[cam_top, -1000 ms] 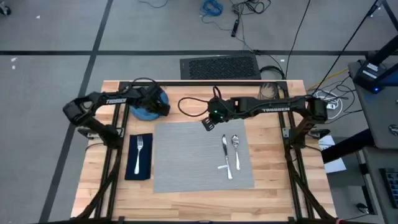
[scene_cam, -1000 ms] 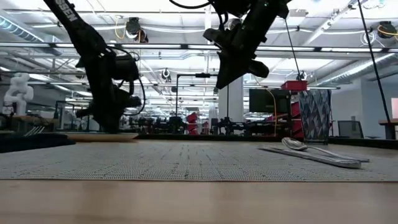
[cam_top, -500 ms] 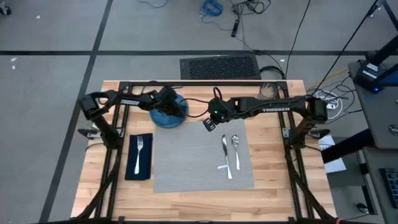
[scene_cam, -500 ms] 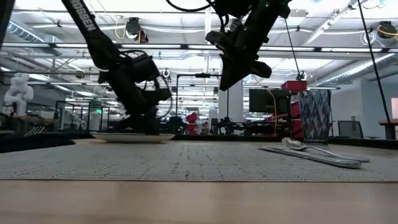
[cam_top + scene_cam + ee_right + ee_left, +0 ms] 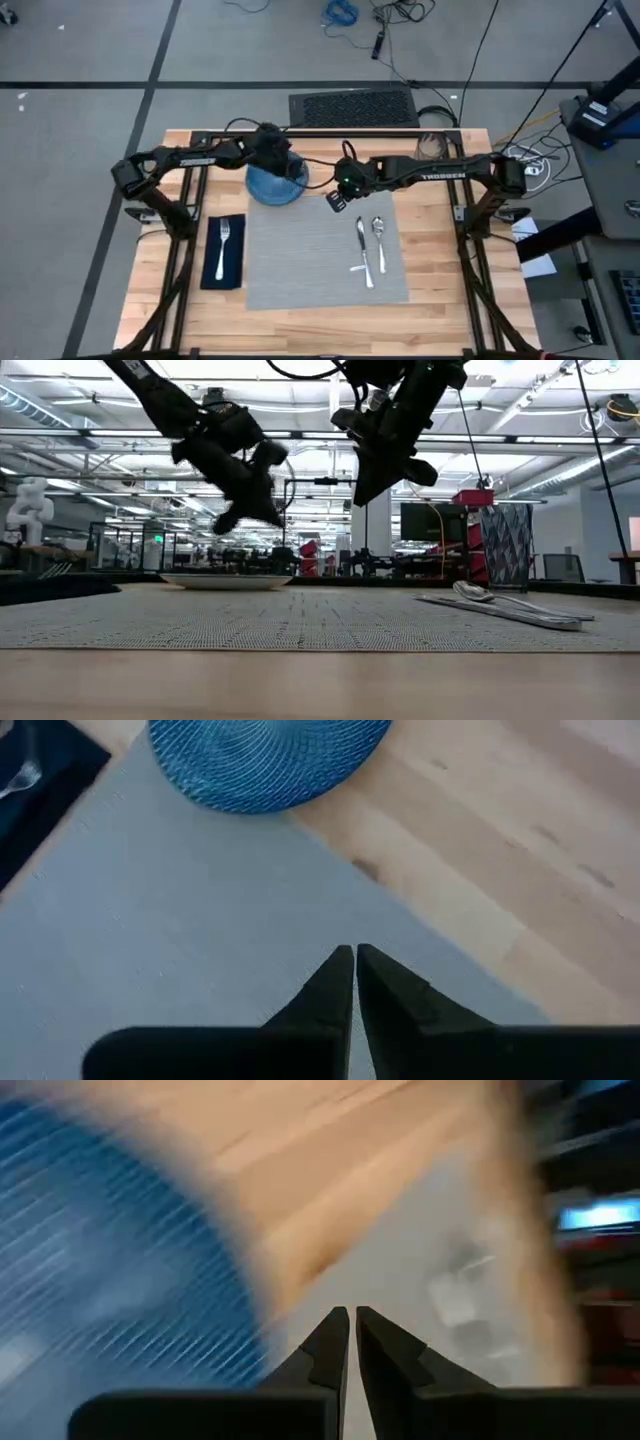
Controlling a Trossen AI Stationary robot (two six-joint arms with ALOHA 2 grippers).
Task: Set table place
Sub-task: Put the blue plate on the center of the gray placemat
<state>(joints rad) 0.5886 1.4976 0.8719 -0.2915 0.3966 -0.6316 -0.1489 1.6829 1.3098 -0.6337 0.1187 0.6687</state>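
From above, we judged the step to be settling the blue dish (image 5: 276, 184) onto the placemat (image 5: 320, 250); it sat at the mat's far-left corner on the table (image 5: 450, 300), so it wanted moving nearer the middle, clear of the fork (image 5: 224, 247) on the navy napkin (image 5: 224, 272).

At table height, the left gripper (image 5: 243, 515) hung above the dish, touching nothing.

Its wrist view showed fingers (image 5: 330, 1342) pressed together, empty.

The right gripper (image 5: 354, 982) was likewise closed and empty, over the mat's far edge.
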